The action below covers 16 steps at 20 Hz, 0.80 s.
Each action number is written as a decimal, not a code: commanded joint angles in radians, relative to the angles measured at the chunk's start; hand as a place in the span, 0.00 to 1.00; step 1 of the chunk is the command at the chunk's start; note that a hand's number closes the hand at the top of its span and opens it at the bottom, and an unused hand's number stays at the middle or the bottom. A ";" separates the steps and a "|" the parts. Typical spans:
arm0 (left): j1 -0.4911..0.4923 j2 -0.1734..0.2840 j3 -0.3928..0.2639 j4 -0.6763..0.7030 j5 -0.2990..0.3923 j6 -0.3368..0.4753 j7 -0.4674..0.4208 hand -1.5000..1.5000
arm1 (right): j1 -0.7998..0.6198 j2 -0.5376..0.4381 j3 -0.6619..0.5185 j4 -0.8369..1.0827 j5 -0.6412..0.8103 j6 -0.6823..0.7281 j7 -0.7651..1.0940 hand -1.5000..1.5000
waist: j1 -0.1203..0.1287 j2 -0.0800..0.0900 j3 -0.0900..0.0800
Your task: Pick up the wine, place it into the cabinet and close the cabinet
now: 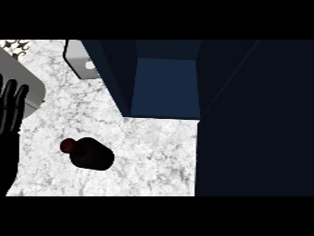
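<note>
The open dark-blue cabinet (165, 87) stands about level with the left hand (2, 115), off to that hand's right, its cavity facing the marble counter (152, 152). The left hand rests at the view's left edge, fingers straight and up, holding nothing; the right hand does not show. The wine bottle (90, 154) stands upright on the counter to the right of this hand and slightly nearer the robot, apart from it, short of the cabinet. Its long axis points nearly at the camera, so a sideways reach seems needed.
</note>
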 commanded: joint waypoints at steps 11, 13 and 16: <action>-0.231 -0.081 -0.334 0.110 -0.094 0.353 0.403 0.00 | 0.234 -0.021 0.266 -0.242 -0.174 0.214 0.108 0.00 | -0.063 -0.036 0.036; -0.306 -0.081 -0.387 0.097 -0.136 0.443 0.468 0.00 | 0.232 -0.031 0.262 -0.271 -0.185 0.212 0.142 0.00 | -0.047 -0.033 0.035; -0.349 -0.081 -0.518 0.069 -0.226 0.586 0.577 0.00 | 0.313 -0.032 0.285 -0.372 -0.190 0.203 0.174 0.00 | -0.046 -0.034 0.035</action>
